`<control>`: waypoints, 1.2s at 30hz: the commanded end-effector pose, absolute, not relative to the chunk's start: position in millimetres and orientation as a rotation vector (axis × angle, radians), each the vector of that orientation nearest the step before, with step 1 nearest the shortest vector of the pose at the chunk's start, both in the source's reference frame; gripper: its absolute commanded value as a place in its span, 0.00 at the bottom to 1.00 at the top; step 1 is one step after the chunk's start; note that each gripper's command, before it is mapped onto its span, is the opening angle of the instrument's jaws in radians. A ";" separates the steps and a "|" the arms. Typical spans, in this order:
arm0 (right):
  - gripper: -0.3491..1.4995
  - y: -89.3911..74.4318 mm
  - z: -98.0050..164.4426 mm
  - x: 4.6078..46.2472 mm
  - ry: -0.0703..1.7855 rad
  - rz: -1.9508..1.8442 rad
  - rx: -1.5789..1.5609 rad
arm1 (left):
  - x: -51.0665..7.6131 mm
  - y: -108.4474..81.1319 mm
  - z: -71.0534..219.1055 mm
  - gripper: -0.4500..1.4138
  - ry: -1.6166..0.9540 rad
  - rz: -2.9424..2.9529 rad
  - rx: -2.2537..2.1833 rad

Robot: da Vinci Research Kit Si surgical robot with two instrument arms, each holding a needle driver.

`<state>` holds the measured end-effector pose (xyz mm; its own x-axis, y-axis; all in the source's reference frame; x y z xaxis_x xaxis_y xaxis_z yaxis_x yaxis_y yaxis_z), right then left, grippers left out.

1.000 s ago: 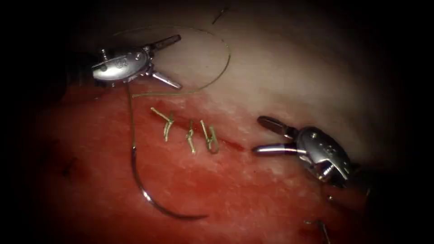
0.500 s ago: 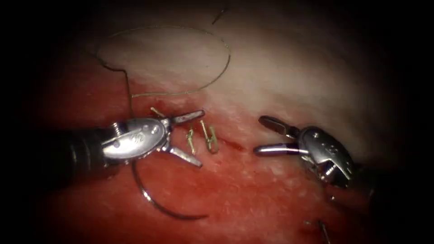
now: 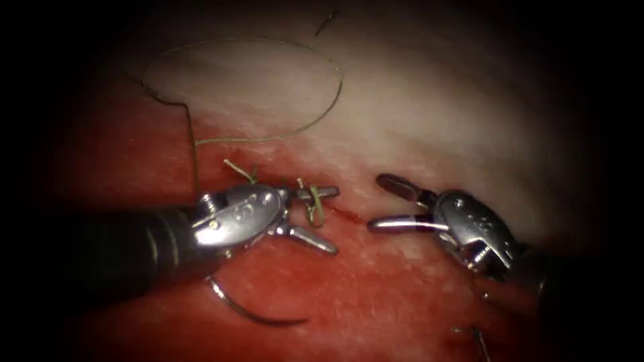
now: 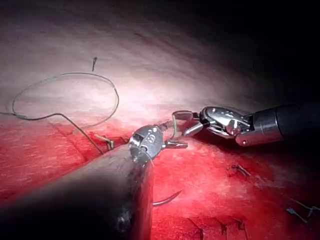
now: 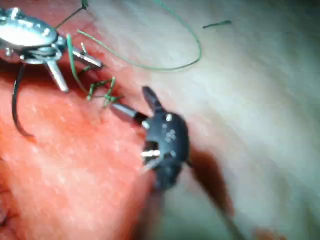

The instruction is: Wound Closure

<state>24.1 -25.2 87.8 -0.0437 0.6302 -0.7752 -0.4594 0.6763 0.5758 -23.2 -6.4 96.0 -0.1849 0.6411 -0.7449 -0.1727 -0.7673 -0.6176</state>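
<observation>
Left tool (image 3: pixel 327 220): jaws are being held wide apart and nothing is being gripped; the upper jaw is lying over the stitches (image 3: pixel 310 201) on the cut (image 3: pixel 345 214), the lower jaw over red tissue (image 3: pixel 376 295) just below them. It is also being shown in the left wrist view (image 4: pixel 176 136) and the right wrist view (image 5: pixel 75 70).
Right tool (image 3: pixel 379 202): jaws are being held open and empty, tips pointing left toward the right end of the cut, close to the left tool's jaws without touching them. It is also being seen at (image 4: pixel 181 124) and (image 5: pixel 132 102).
Needle (image 3: pixel 258 317): lying free on the tissue below the left tool, gripped by neither tool and not driven into the tissue; its upper part is being hidden by the left tool's shaft.
Thread (image 3: pixel 295 127): lying in a wide loop over the pale tissue above the cut, one strand running down toward the left tool.
Red fluid (image 3: pixel 402 268): covering the tissue below the cut.
</observation>
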 end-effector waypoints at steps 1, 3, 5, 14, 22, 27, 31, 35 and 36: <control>0.80 -25.3 88.5 24.9 1.355 0.885 0.159 | -23.7 -6.4 96.4 0.00 -0.566 1.993 -1.571; 0.80 -25.4 88.5 25.0 1.354 0.882 0.161 | -23.4 -6.3 96.2 0.00 -0.581 1.997 -1.604; 0.80 -25.4 88.5 25.1 1.353 0.879 0.163 | -23.0 -5.9 96.0 0.00 -0.561 2.009 -1.639; 0.88 -26.6 88.3 28.2 1.375 0.695 0.155 | -21.0 -4.2 96.1 0.00 -0.467 2.028 -1.628; 0.87 -27.4 87.9 33.6 1.364 0.592 0.056 | -20.9 -4.1 96.2 0.00 -0.453 2.031 -1.625; 0.90 -27.8 88.7 36.6 1.363 0.583 0.032 | -20.6 -3.6 96.5 0.00 -0.442 2.015 -1.638; 0.86 -27.9 88.7 36.6 1.357 0.582 0.022 | -20.4 -3.3 96.9 0.00 -0.432 2.001 -1.648; 0.86 -27.6 88.4 36.4 1.357 0.591 0.007 | -20.2 -3.0 97.3 0.00 -0.432 2.002 -1.648; 0.86 -27.6 88.3 36.5 1.357 0.592 0.007 | -20.2 -3.0 97.4 0.00 -0.432 2.002 -1.648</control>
<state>35.7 -27.7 87.8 0.0935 0.4019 -0.9109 -0.3951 0.8548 0.3365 -19.6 -3.0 96.8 -0.1368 0.5660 -0.8130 -0.1831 -0.8210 -0.5407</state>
